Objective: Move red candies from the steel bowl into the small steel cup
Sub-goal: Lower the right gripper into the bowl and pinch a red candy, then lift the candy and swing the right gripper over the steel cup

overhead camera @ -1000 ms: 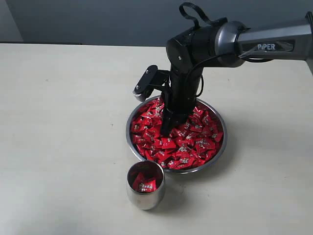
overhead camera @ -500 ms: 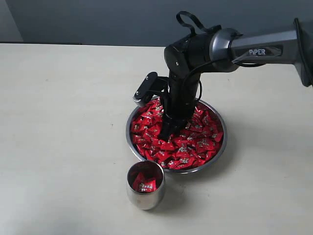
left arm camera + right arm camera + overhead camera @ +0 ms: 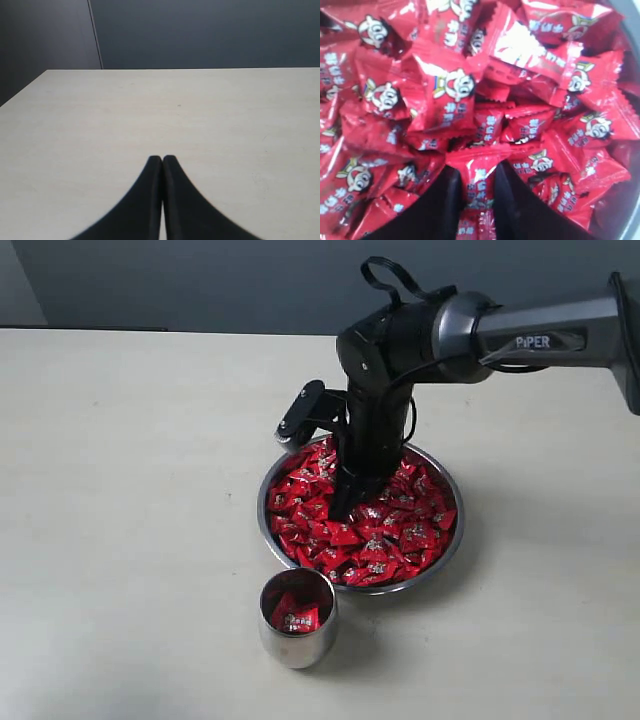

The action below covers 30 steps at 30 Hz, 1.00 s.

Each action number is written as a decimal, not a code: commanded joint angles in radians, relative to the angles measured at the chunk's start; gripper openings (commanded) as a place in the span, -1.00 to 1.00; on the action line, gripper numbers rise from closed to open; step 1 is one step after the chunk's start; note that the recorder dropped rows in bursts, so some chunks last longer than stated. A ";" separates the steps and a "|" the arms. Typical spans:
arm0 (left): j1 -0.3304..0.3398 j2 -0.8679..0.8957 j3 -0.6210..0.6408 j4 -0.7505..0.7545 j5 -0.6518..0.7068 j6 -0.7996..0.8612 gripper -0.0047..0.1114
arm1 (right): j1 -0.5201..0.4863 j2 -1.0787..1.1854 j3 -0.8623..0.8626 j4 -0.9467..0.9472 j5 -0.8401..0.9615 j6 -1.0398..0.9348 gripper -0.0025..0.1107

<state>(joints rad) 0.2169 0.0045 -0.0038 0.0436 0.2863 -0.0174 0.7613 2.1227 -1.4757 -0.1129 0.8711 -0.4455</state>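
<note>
Right claw (image 3: 477, 172) deep in the steel bowl (image 3: 452, 540) — narrow, 1 red candy (image 3: 479, 185) between its fingers (image 3: 445, 205).

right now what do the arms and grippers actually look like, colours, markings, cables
The right arm has a glossy black joint housing and a metallic grey link with white PIPER lettering. A black cable loop stands above the joint, and a black camera module sits on a side bracket. The right gripper and left gripper both have matte black fingers tapering to narrow tips.
</note>
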 commanded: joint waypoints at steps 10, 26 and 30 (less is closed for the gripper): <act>0.001 -0.004 0.004 0.001 -0.002 -0.003 -0.91 | -0.004 -0.157 -0.004 -0.184 0.074 0.180 -0.97; 0.001 -0.004 0.004 0.001 -0.002 -0.003 -0.91 | -0.004 -0.273 -0.004 -0.039 0.194 0.267 -0.97; 0.001 -0.004 0.004 0.001 -0.002 -0.003 -0.91 | -0.004 -0.276 0.009 0.057 0.217 0.216 -0.97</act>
<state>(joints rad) 0.2169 0.0045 -0.0038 0.0436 0.2863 -0.0174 0.7613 1.8573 -1.4757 -0.1155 1.0748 -0.1920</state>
